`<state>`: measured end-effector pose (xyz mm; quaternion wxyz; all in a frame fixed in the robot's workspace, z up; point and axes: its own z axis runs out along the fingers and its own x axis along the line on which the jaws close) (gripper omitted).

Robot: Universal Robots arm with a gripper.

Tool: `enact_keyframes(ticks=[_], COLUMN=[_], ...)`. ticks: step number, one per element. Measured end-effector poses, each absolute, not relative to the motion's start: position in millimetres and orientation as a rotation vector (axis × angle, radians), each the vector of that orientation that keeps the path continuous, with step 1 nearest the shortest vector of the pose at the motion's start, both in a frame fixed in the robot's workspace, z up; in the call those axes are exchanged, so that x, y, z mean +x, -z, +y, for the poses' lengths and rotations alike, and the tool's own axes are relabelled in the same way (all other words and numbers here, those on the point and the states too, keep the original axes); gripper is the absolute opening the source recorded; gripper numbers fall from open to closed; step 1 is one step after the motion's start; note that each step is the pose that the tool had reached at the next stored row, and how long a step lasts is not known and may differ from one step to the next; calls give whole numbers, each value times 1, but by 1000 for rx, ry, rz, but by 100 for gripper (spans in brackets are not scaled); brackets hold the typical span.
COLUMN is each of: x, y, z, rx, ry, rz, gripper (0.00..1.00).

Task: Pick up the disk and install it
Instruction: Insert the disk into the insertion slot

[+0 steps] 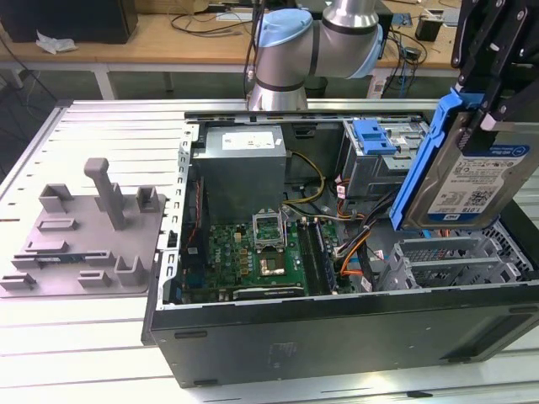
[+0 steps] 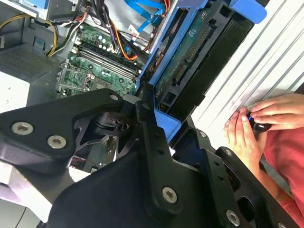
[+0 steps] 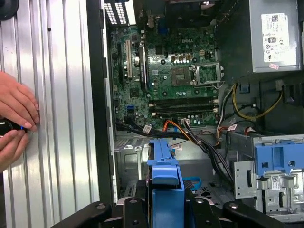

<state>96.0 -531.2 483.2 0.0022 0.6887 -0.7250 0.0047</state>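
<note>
One disk point(image 1: 472, 172) hangs tilted above the open computer case point(image 1: 337, 328) at the exterior view's right, clamped in your claw point(image 1: 487, 105); judge it stiff, dense and shock-sensitive, so hold it by its blue rails point(image 1: 425, 164).

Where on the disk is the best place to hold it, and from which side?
At its upper end, from above, as the gripper holds the disk now: it hangs tilted over the open case, so its lower end and blue side rails are free.
</note>
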Motion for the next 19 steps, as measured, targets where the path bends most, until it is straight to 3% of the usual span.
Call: enact_keyframes(ticks=[19], x=[109], y=[-478], z=[-532], rx=[2180], ry=[-15], rz=[-2257], gripper=[37])
